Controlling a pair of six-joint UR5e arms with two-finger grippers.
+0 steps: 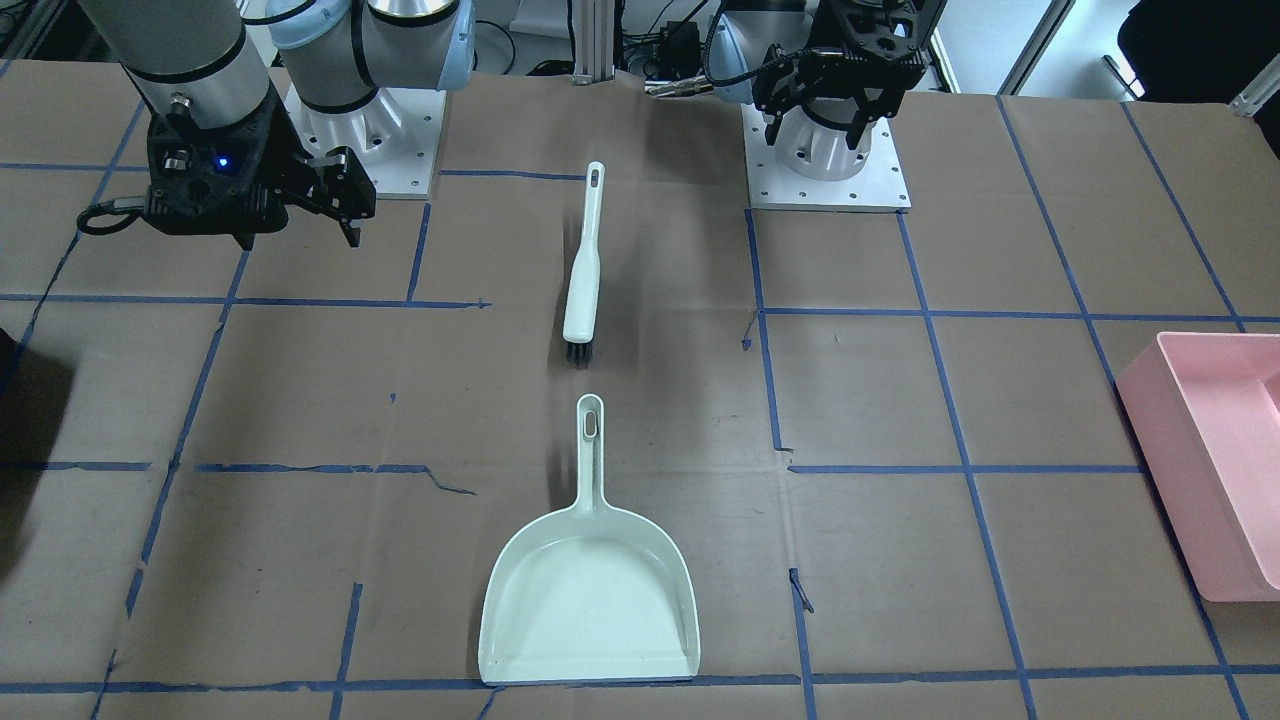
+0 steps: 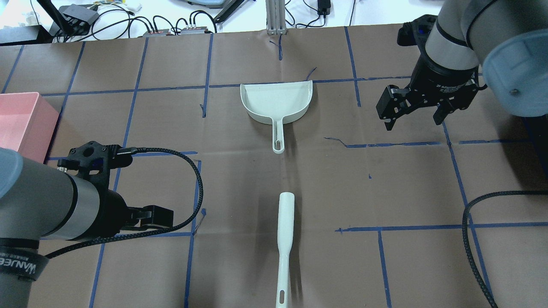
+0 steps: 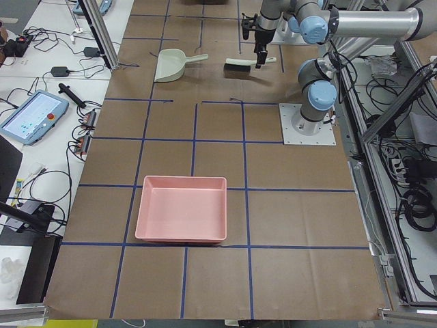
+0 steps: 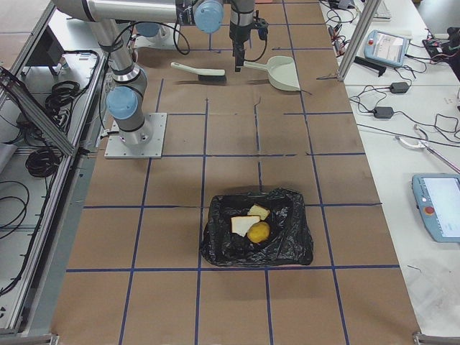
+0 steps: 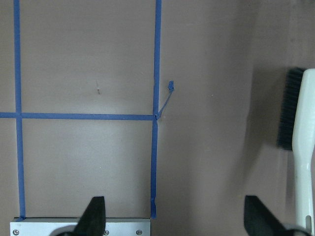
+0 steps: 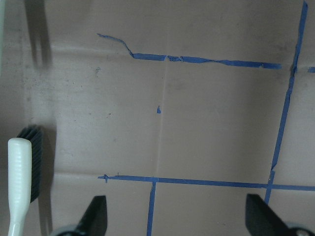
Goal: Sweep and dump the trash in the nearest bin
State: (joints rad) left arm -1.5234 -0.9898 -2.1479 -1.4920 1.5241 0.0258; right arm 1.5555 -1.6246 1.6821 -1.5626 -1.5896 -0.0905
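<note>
Overhead and front cameras face each other, sharing brush (image 1: 583,262) and dustpan (image 1: 588,590). Side cameras watch from far ends; wrist cameras look down, close.

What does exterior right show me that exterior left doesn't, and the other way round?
Only exterior right: a black plastic bag-lined bin already holding two torn white bread pieces and a round yellow-brown lump.
Only exterior left: a pink rectangular plastic bin with nothing in it.
Both: the pale green plastic dustpan and the white-handled brush with black bristles, lying near each other at the far end of the brown paper-covered table.
</note>
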